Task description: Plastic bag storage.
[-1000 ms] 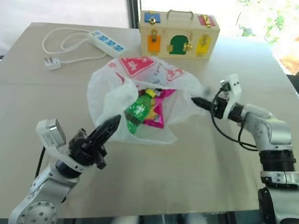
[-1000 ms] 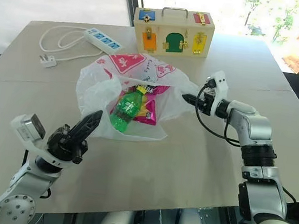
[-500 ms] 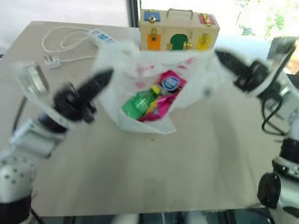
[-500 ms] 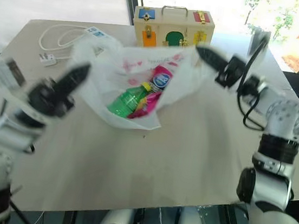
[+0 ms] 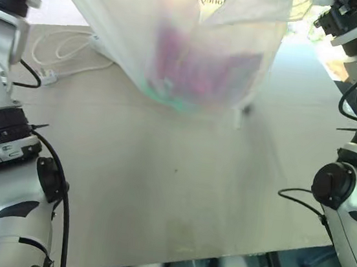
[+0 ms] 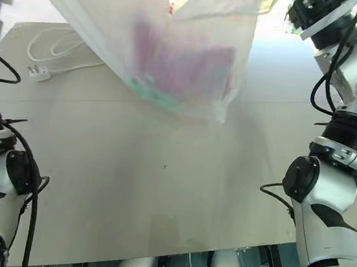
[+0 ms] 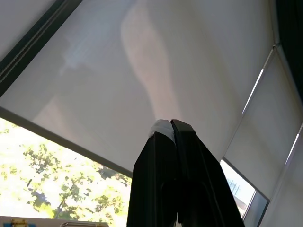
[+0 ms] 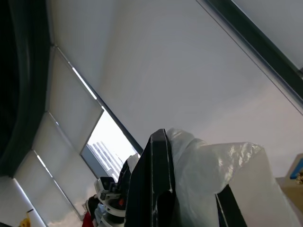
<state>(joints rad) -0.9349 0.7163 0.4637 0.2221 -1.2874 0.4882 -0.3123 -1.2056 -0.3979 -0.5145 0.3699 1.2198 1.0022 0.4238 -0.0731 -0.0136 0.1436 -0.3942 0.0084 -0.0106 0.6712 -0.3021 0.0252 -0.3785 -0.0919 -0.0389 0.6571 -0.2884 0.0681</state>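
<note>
Bag lifted | we now hold the plastic bag (image 5: 195, 51) off the table (image 5: 178, 192) toward 12 o'clock | right tool (image 8: 163, 189) clamps its edge, left tool (image 7: 173, 130) clenched | contents inside, storage progressing

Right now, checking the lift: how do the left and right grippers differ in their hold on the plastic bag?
The right gripper has a thin layer of the plastic bag between its jaws; the left gripper shows a thin pale sliver, seemingly film. Plastic hides one side of the right gripper; the left gripper stands bare. Both are shut, the bag hanging clear of the table.
</note>
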